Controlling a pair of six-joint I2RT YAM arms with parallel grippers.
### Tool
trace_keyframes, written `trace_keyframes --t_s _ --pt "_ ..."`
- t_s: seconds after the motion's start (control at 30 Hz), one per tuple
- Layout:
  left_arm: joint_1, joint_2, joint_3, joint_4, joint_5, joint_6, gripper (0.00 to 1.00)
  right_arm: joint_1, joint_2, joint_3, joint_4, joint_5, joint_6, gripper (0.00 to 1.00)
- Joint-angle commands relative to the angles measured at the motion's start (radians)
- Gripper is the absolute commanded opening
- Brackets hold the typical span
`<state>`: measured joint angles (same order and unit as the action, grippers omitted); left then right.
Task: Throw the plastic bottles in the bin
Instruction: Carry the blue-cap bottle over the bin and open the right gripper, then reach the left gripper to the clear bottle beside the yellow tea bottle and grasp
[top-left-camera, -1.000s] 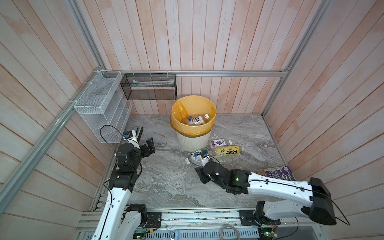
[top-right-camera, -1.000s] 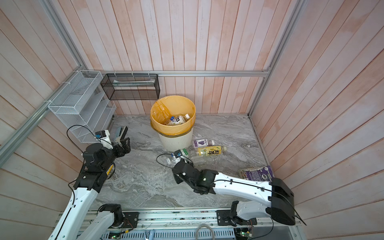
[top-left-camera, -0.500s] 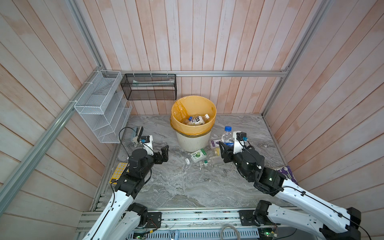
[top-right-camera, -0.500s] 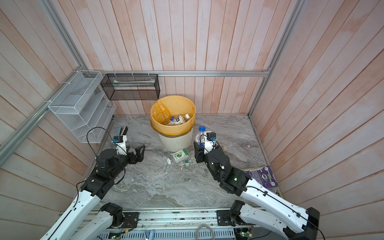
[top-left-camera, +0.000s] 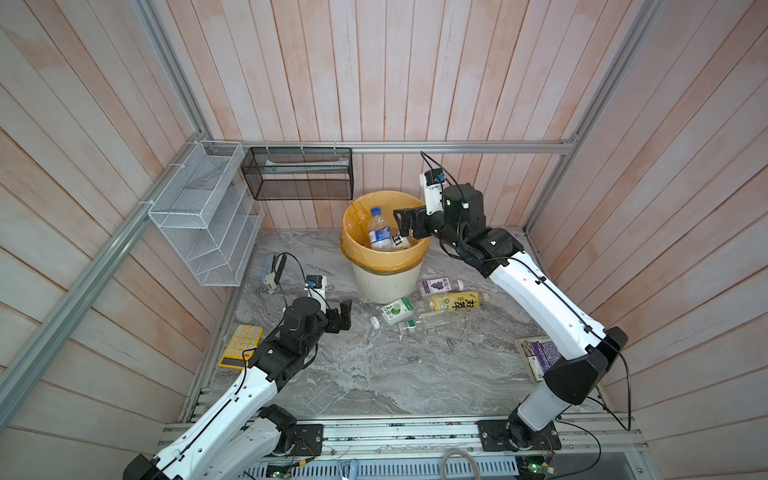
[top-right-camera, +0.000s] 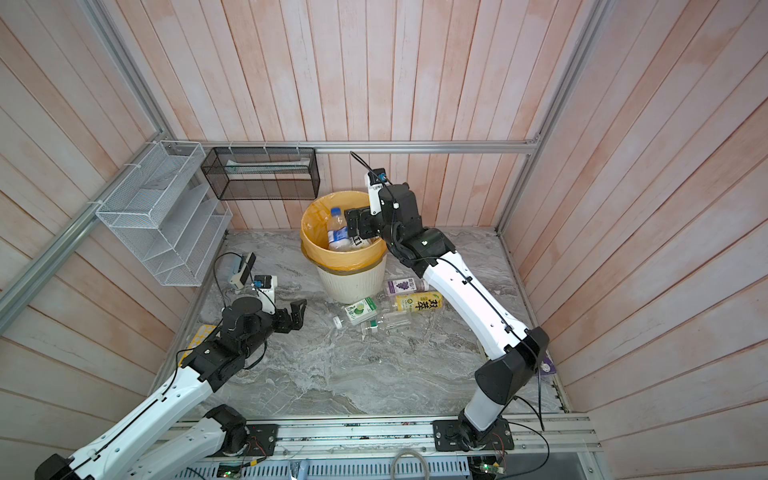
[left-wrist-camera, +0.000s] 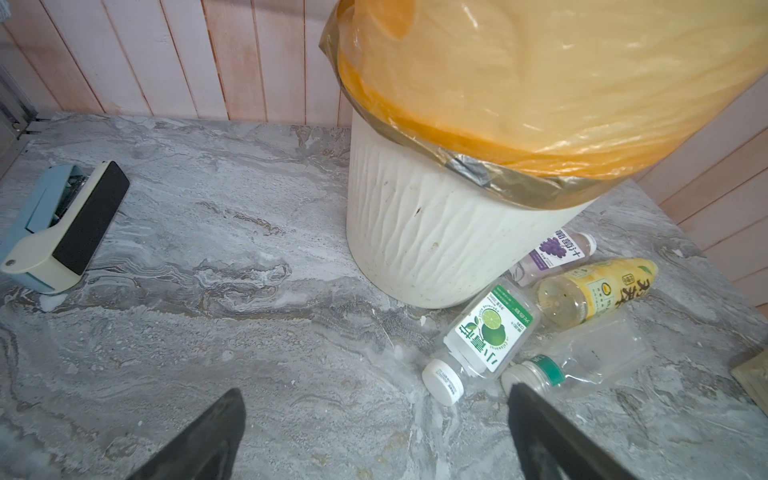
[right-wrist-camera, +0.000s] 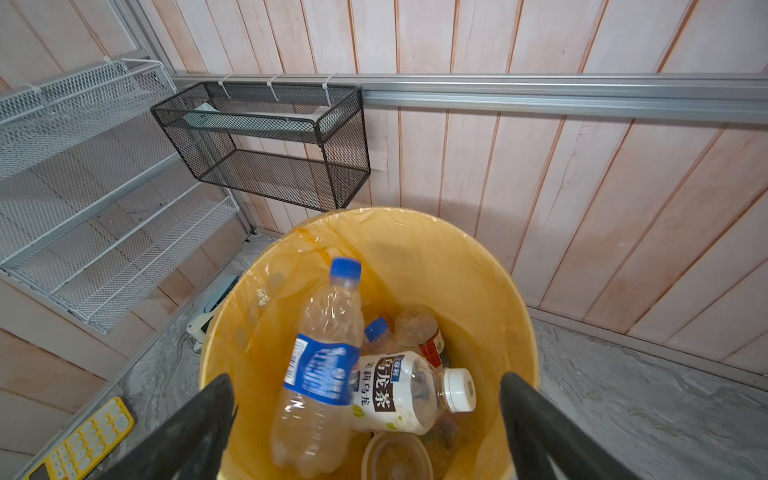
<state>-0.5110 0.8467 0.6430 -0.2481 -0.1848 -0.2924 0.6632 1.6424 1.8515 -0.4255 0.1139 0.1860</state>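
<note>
Black fingers (right-wrist-camera: 187, 428) spread wide, holding nothing: right gripper (right-wrist-camera: 365, 378) over the bin (right-wrist-camera: 415, 216), left gripper (left-wrist-camera: 374, 390) near floor bottles (left-wrist-camera: 490, 328).

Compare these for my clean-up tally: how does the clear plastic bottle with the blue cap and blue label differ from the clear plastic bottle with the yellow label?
The blue-labelled clear bottle sits inside the cream ribbed bin; the yellow-labelled clear bottle lies outside, on the grey marble tabletop by the bin's base. The blue-labelled bottle leans cap-up; the yellow-labelled bottle lies flat on its side. Both are clear plastic.
</note>
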Motion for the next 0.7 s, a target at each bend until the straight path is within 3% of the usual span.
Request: trace_keyframes --t_s 0.0,0.23,0.5,0.67 --pt "-0.007 -0.024 0.020 -0.009 -0.032 0.002 1.00 -0.004 -0.104 -0.038 -0.005 0.049 -0.010 1.00" --pt "-0.127 0.001 0.028 0.001 -0.099 0.080 1.00 -0.073 -0.321 -0.325 0.092 0.110 0.033 1.00" --pt "-0.343 0.086 0.028 0.014 -0.199 0.140 1.00 -0.268 -0.604 -0.846 0.213 0.052 0.187 1.00" --pt "-0.472 0.227 0.076 0.056 -0.205 0.167 1.00 -0.408 -0.742 -1.120 0.246 0.026 0.265 1.00"
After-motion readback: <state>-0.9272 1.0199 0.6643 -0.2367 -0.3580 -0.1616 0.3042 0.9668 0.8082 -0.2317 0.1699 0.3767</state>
